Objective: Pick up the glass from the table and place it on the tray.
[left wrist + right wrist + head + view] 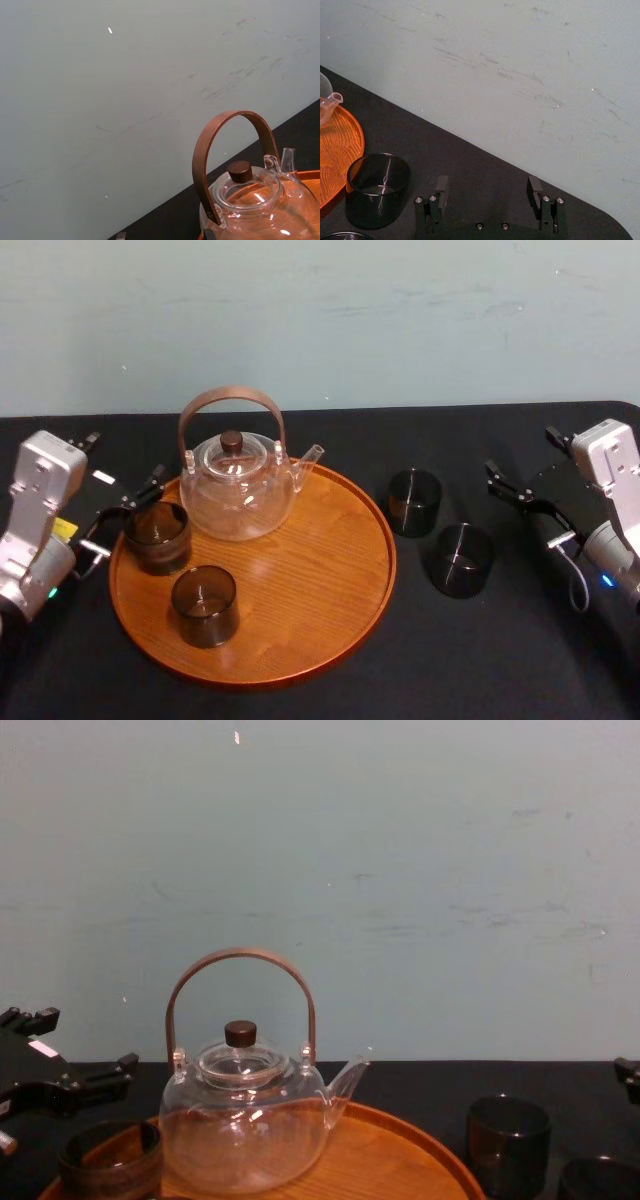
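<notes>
standing on the black tabletop (450, 440), a round wooden tray (330, 570) takes up the lower middle of the head view, with a clear teapot (240, 490) on its upper left part. two dark glasses are on the tray. the left glass (157, 537) is upright just inside the left rim, and the front glass (204, 605) is below it, nearer the bottom edge of the frame. two more stand on the cloth to the right of the tray, off its rim: the far glass (414, 502) and the near glass (462, 559), close together but apart. the left tool (125, 512) is at the tray's left edge with its fingers spread and the left glass right at their tips; i cannot tell whether they touch it. the right tool (512, 495) is over the cloth at the right of the frame, just beside the two glasses there, with its fingers spread wide and nothing between them.
</notes>
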{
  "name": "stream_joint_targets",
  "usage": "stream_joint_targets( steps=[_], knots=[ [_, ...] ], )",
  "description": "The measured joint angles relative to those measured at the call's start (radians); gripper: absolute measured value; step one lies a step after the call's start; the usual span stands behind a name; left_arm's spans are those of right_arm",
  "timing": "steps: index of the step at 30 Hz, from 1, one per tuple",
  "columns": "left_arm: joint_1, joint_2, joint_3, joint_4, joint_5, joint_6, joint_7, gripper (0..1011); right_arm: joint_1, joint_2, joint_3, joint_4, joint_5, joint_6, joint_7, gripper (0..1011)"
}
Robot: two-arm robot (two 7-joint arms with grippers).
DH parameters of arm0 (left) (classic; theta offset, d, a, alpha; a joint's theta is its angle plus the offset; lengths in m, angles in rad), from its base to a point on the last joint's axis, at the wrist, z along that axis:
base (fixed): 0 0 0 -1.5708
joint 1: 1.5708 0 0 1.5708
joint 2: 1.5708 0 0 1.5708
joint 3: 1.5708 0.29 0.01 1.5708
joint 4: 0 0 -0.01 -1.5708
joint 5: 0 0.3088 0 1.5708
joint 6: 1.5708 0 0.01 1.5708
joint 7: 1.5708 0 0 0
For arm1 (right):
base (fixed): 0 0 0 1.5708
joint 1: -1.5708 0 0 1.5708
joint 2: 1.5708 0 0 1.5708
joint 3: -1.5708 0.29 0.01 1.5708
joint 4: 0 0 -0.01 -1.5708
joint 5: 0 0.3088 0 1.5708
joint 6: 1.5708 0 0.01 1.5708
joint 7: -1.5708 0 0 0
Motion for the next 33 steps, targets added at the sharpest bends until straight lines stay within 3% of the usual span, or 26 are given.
stream_joint_targets(
  steps=[33],
  knots=[
    [0.000,0.000,0.000,0.000,0.000,0.000,0.000,1001,0.000,0.000,0.000,0.000,0.000,0.000,0.000,1002]
  ],
)
